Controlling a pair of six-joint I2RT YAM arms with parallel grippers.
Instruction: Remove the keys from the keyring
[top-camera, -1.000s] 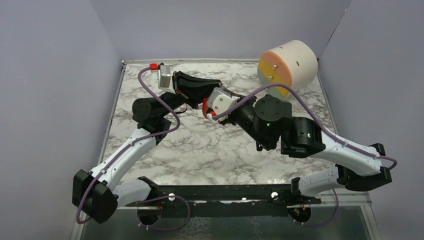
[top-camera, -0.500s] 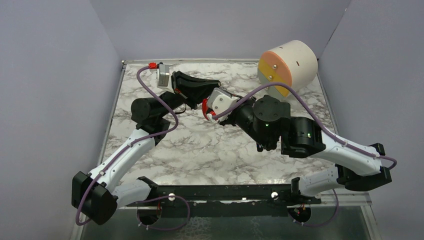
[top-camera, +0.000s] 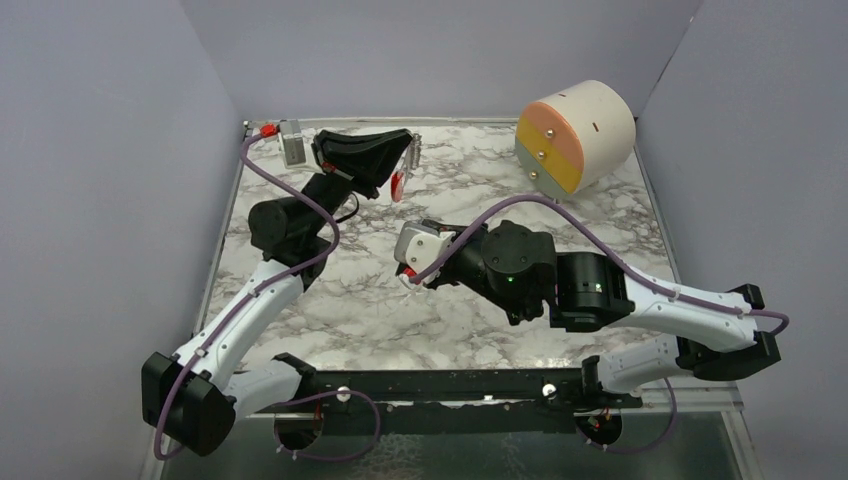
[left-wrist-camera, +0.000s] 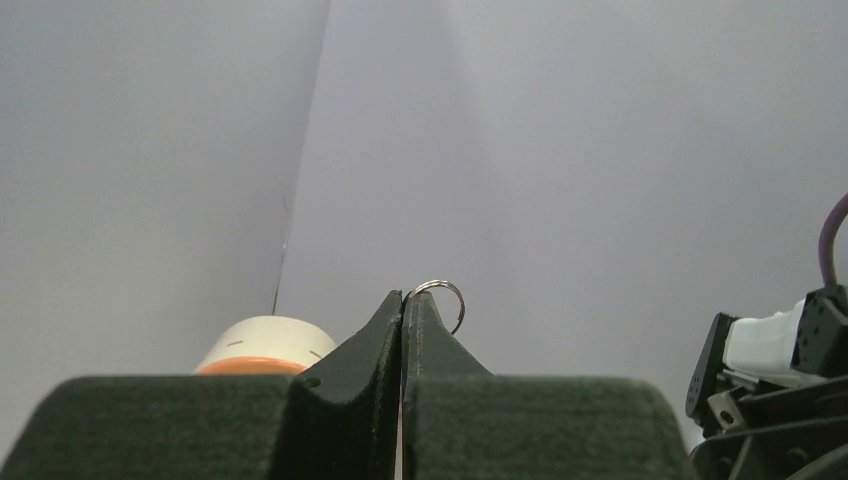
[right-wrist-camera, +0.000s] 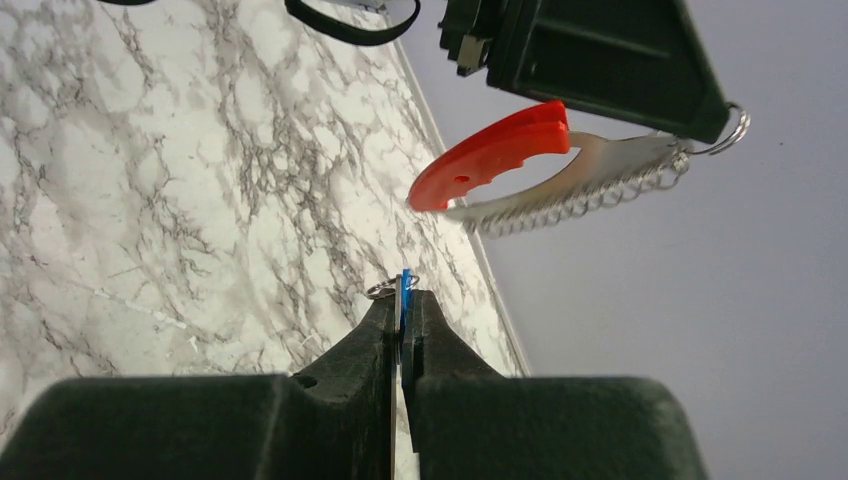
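My left gripper (top-camera: 406, 150) is raised at the back left of the table and shut on the red keyring (top-camera: 398, 186). In the right wrist view the keyring (right-wrist-camera: 490, 155) hangs from its black fingers with a silvery toothed piece and chain (right-wrist-camera: 590, 185) attached. In the left wrist view the left gripper (left-wrist-camera: 404, 297) is closed, with a thin silver split ring (left-wrist-camera: 455, 300) poking out at the tip. My right gripper (right-wrist-camera: 403, 300) is shut on the blue-headed key (right-wrist-camera: 404, 283) and a thin flat metal piece, high over the table centre (top-camera: 407, 280), apart from the keyring.
A round cream drawer unit (top-camera: 577, 135) with orange and yellow fronts stands at the back right. Grey walls close in the marble table (top-camera: 330, 310) on three sides. A purple cable with a red plug (top-camera: 267, 130) runs along the left arm.
The two grippers have come apart. The left one went up and back left with the red keyring. The right one drew down toward the table centre with the blue-headed key.
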